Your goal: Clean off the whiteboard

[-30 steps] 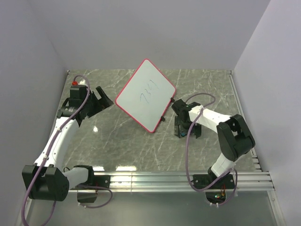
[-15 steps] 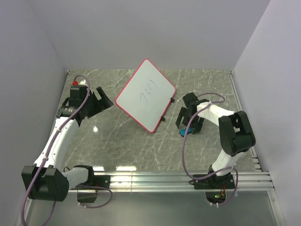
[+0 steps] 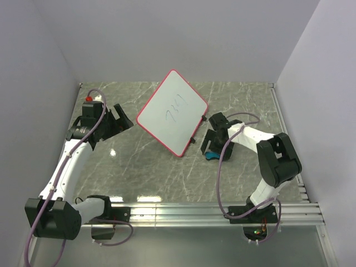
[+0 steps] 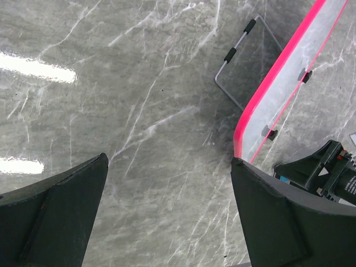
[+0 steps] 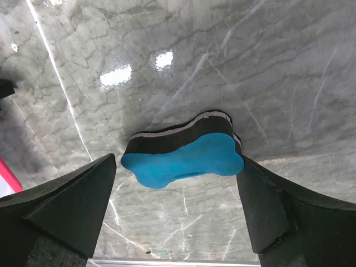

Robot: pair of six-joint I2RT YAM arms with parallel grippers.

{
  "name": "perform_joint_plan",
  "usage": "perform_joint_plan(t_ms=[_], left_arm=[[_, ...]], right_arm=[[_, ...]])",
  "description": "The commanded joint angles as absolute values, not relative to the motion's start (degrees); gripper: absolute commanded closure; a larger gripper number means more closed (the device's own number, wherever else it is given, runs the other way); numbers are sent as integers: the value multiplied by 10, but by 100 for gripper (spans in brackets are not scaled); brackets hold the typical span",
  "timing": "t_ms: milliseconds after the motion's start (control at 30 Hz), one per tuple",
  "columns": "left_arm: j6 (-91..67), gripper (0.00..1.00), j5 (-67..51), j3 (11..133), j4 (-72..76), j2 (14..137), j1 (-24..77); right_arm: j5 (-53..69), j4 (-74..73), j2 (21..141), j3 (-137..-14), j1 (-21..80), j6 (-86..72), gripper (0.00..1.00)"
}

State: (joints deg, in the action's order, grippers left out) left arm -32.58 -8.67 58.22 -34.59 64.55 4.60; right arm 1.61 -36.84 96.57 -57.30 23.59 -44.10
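Observation:
The whiteboard (image 3: 172, 114) has a red-pink rim and stands tilted on a wire stand (image 4: 239, 61) at mid table, with blue scribbles on its face. Its rim also shows in the left wrist view (image 4: 281, 83). A blue, bone-shaped eraser (image 5: 183, 158) with a black base lies flat on the table to the board's right (image 3: 212, 156). My right gripper (image 5: 177, 167) is open, its fingers either side of the eraser, low over it (image 3: 214, 146). My left gripper (image 4: 169, 167) is open and empty, left of the board (image 3: 119, 119).
The grey marble table (image 3: 144, 172) is walled in at the back and sides. A metal rail (image 3: 183, 212) runs along the near edge. Small black clips (image 4: 305, 75) sit on the board's edge. The right arm's cable (image 3: 222, 178) loops over the table.
My right gripper swung right, then back left toward the board's corner. The blue eraser, hidden under it a second ago, now shows. The left arm and board have not moved.

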Motion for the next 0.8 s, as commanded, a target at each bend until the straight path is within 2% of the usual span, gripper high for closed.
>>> perform_joint_plan(t_ms=[0,100,200,233,467,600,667,700,733,767], left_arm=[[-314,2,-91,589,-333,642,48],[-309,2,-95,591,-331,648,48],[-305,2,-98,594,-334,652,48],[-303,2,-98,594,-335,652,48],[-295,2,-102,598,-343,662,51],[-297,2,-107,598,-338,667,57],[-296,2,-110,599,-336,671,58],[-295,2,-110,599,-336,672,58],[-294,2,-110,599,-335,674,58],[-294,2,-111,599,-333,676,58]], right_arm=[[1,-367,983,-574,236,-453,6],[-15,-367,1005,-581,235,-451,7],[-25,-357,1021,-584,232,-451,17],[-27,-355,1027,-585,227,-452,26],[-62,-372,1080,-673,202,-445,38],[-82,-404,1106,-742,199,-441,53],[-91,-417,1121,-778,199,-435,67],[-93,-426,1127,-787,198,-433,79],[-96,-431,1131,-796,199,-432,99],[-99,-437,1137,-807,199,-432,100]])
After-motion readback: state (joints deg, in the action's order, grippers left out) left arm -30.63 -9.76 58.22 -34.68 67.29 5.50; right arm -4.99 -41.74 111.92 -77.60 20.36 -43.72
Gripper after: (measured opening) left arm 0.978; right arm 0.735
